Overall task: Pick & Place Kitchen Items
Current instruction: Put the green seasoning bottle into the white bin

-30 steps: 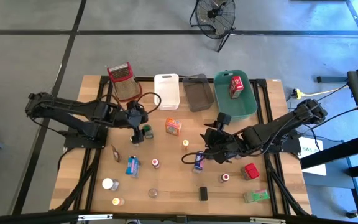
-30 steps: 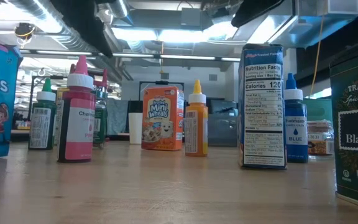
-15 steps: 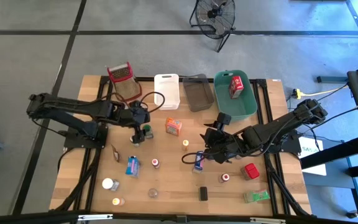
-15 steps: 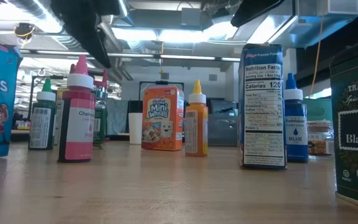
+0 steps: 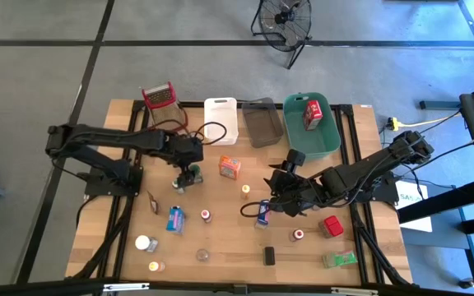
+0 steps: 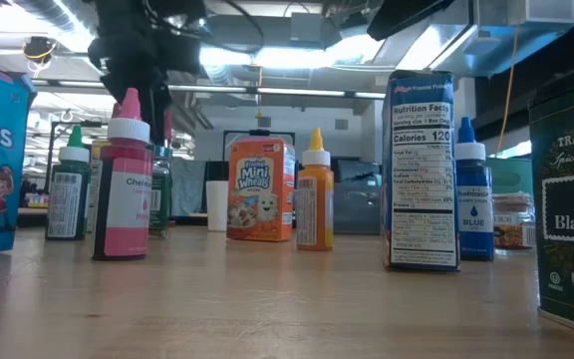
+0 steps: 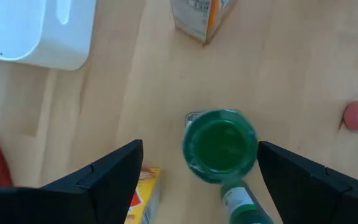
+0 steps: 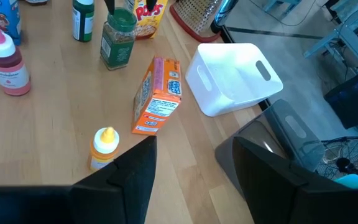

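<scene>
We see left tool [image 7: 194, 180] spread wide, hovering over green-capped glass spice jar [image 7: 220, 146] on wooden counter [image 7: 278, 74]; we'd centre cap between fingers, descend straight, avoid neighbouring green bottle [image 7: 244, 202]; right tool [image 5: 275, 187] part-open, empty, mid-counter.

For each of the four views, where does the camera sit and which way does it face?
High: overhead, looking straight down; both arms show.
Low: table height, level across bottles and boxes; the left arm's dark shape above.
Left wrist: looks down on the green-capped jar between its open end effector's fingers.
Right wrist: looks across the table past its own fingers.
Shared: the orange box shows in high, low and right wrist.
</scene>
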Robot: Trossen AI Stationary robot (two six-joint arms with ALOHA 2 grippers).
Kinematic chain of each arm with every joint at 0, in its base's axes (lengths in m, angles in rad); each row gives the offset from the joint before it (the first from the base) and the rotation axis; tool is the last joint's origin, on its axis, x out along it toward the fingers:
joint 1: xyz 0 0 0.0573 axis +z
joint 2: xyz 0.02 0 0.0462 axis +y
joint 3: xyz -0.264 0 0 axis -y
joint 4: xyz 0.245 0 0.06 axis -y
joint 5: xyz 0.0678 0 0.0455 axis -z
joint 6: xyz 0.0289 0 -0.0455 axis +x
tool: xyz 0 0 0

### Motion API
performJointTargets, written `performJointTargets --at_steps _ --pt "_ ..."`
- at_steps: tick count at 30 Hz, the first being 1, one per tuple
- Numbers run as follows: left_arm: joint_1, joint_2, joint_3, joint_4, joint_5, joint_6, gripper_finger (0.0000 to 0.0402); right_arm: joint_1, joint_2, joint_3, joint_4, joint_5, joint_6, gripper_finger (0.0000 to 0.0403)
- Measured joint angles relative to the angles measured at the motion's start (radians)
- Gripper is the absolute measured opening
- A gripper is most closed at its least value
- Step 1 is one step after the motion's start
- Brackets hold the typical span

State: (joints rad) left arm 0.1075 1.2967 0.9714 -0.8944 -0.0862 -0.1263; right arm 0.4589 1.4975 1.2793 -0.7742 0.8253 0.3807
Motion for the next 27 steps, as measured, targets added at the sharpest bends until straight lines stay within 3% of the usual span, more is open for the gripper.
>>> performJointTargets --at_steps 5,11,27 --pt "0.052 0.027 0.0 0.009 0.023 0.039 0.0311 0.0 0.0 0.0 0.0 0.0 -0.003 0.0211" --pt "0.078 0.037 0.0 0.008 0.158 0.043 0.0313 0.0 0.0 0.0 -0.003 0.0 -0.003 0.0211" --pt "0.078 0.032 0.011 -0.003 0.146 0.086 0.0311 -0.001 0.0 0.0 -0.002 0.0 -0.004 0.0211"
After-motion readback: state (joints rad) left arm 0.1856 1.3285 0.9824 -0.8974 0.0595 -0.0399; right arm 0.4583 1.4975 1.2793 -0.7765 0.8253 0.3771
